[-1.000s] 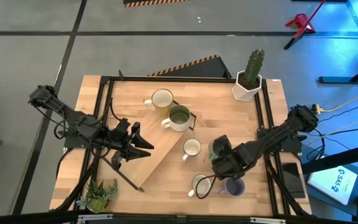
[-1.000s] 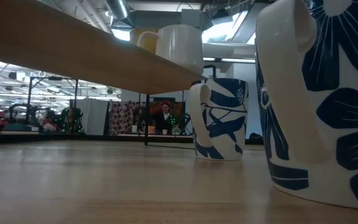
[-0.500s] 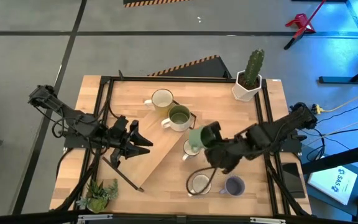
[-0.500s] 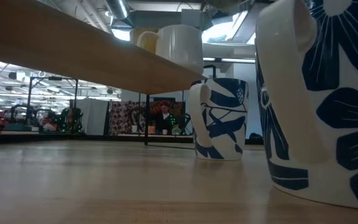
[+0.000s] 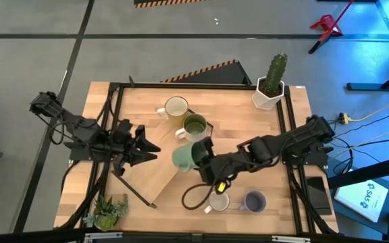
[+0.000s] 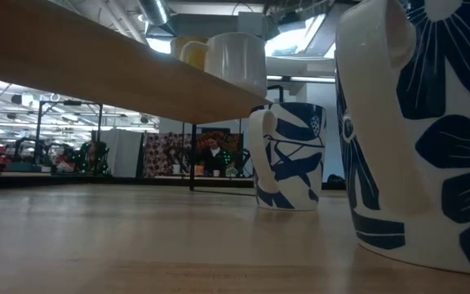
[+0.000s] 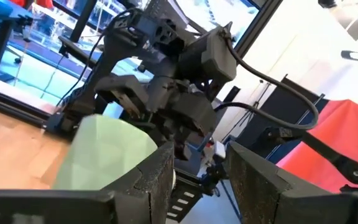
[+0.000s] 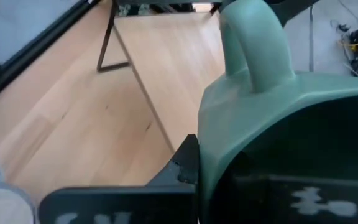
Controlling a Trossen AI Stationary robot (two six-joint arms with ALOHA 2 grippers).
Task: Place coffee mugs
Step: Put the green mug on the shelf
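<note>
My right gripper (image 5: pixel 196 159) is shut on the teal green mug (image 5: pixel 184 156), above the sloping wooden plank (image 5: pixel 162 177) at mid-table. My left gripper (image 5: pixel 152 150) hovers open just left of that mug, which shows left of its fingertips in the left wrist view (image 7: pixel 104 155). A cream mug (image 5: pixel 175 106) and the olive-inside mug (image 5: pixel 194 126) stand on the plank's far end. One white mug (image 5: pixel 218 200) and the lavender mug (image 5: pixel 254 200) stand on the table near the front edge. The low view shows two white mugs with dark blue flowers (image 6: pixel 288 155) (image 6: pixel 419 122). My right gripper holds the teal mug by its wall beside the handle (image 8: pixel 253 43), slanting down from the table's right. One finger (image 8: pixel 188 163) lies against the outside wall (image 8: pixel 211 143); the mug hides the other finger. The mug is lifted clear and tilted, over the plank.
The white hexagonal cactus pot (image 5: pixel 270 91) stands at the far right corner. A small green plant (image 5: pixel 108 210) sits at the near left corner. A black frame (image 5: pixel 113 128) borders the table. My right arm (image 5: pixel 275 147) stretches across the table's right half, covering what lies beneath.
My right gripper has lifted the teal mug off the table's right half and carried it toward the left edge, to above the plank, tipping it over on the way. The other mugs have stayed where they were.
</note>
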